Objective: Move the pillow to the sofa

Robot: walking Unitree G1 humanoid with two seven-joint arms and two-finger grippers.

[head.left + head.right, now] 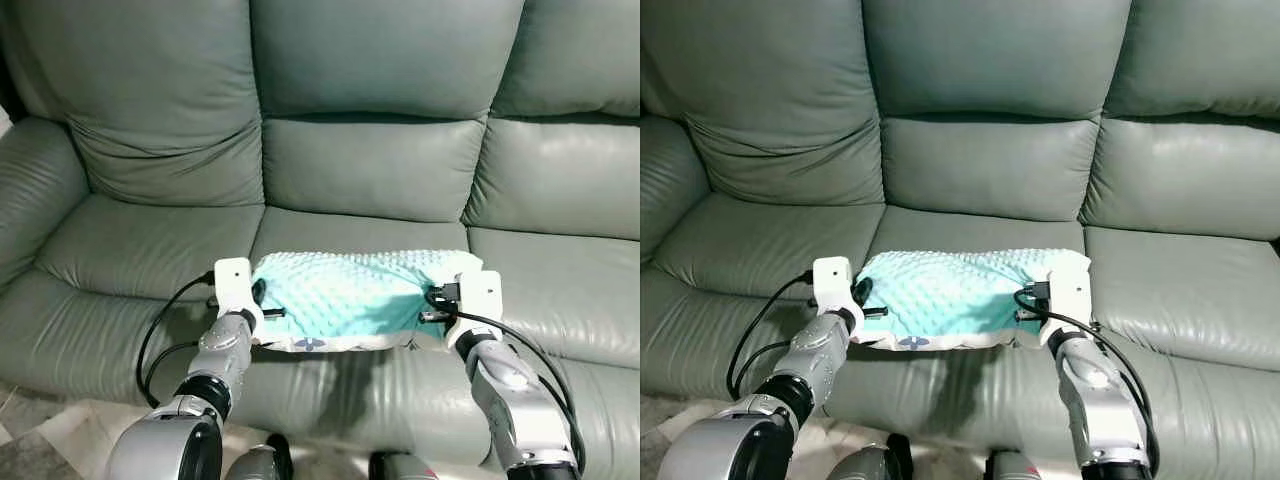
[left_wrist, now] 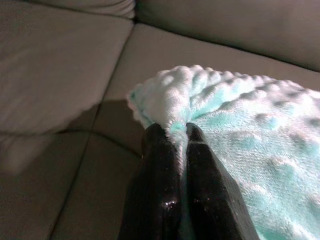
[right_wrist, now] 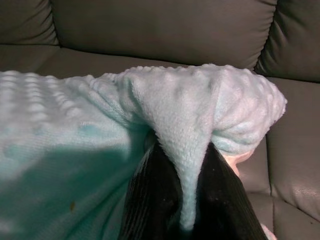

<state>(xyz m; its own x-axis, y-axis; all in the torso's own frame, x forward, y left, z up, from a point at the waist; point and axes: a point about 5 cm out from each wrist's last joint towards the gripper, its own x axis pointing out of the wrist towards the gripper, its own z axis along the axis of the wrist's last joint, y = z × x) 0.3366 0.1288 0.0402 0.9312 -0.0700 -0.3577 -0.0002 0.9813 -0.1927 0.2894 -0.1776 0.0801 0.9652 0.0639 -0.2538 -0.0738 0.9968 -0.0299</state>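
Left gripper (image 2: 173,134) pinched shut on a fold of fabric at the pillow's (image 1: 345,300) left end. Pillow hangs between both arms, over the sofa's (image 1: 360,170) middle seat. Looks light, soft, plush, dimpled; sags little. Ends bunch easily, so a deep fold is the likeliest secure hold. Right gripper (image 3: 182,150) likewise clamped on the right end.

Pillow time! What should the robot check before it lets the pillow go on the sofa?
1. Left gripper pinches the pillow: ok.
2. Right gripper pinches the pillow's other end: ok.
3. Pillow is over the sofa's middle seat: ok.
4. Pillow is held level between the arms: ok.
5. Pillow already resting on the seat: no.
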